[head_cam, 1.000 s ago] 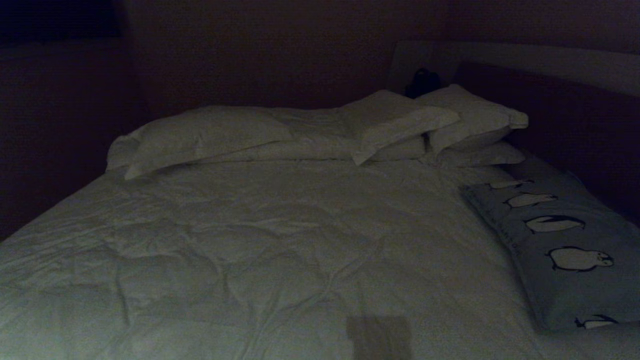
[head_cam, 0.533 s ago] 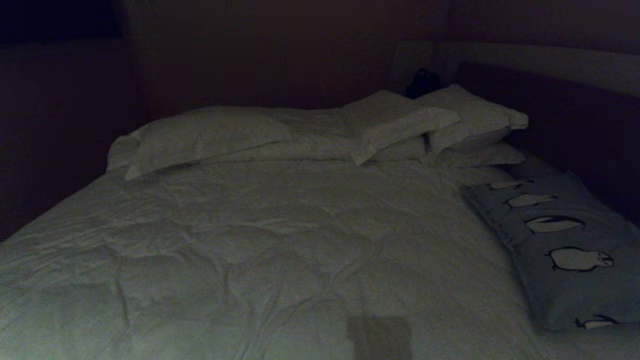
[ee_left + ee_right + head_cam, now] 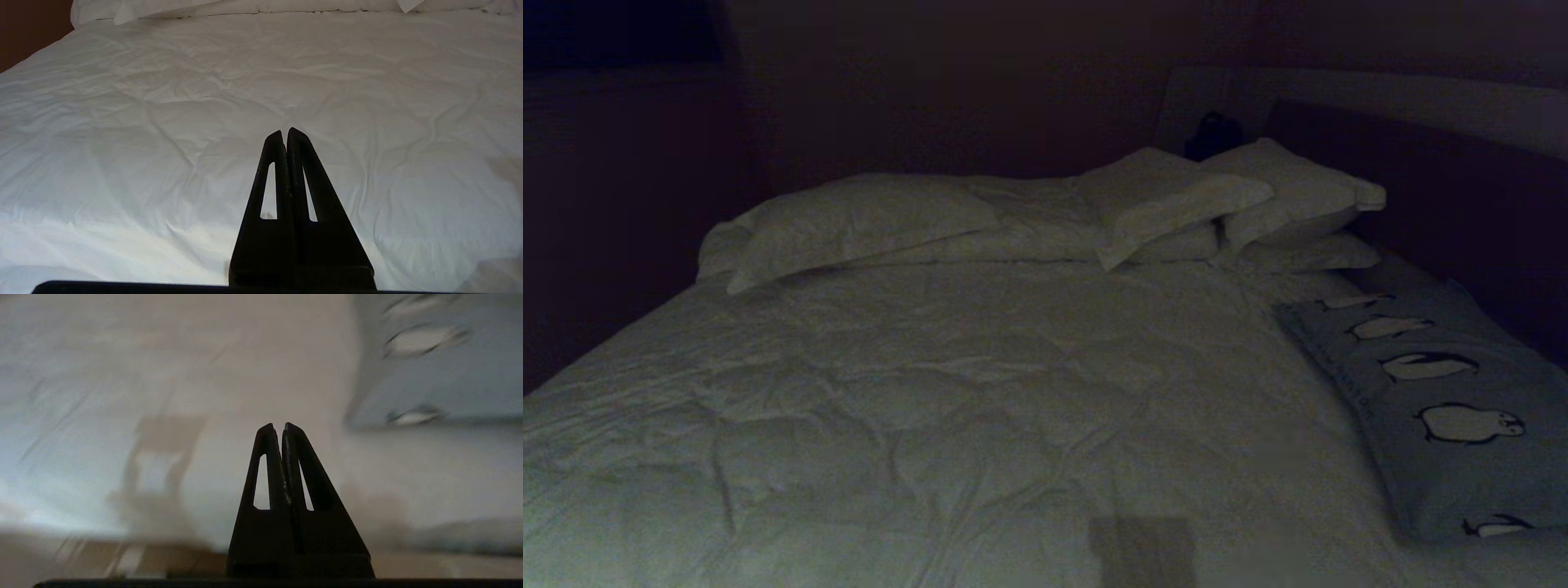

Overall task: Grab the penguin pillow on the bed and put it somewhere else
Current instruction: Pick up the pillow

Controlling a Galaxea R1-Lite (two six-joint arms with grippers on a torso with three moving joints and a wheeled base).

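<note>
The penguin pillow [image 3: 1437, 400] lies flat at the right edge of the head frame, on the bed [image 3: 980, 384] below the white pillows [image 3: 1176, 204]. The left gripper [image 3: 284, 132] and right gripper [image 3: 276, 426] are both closed tight, empty, above the duvet.

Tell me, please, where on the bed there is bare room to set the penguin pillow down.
The duvet lies bare from the white pillows at the far end down to the near edge, left of the penguin pillow. The far right corner is crowded with stacked pillows.
</note>
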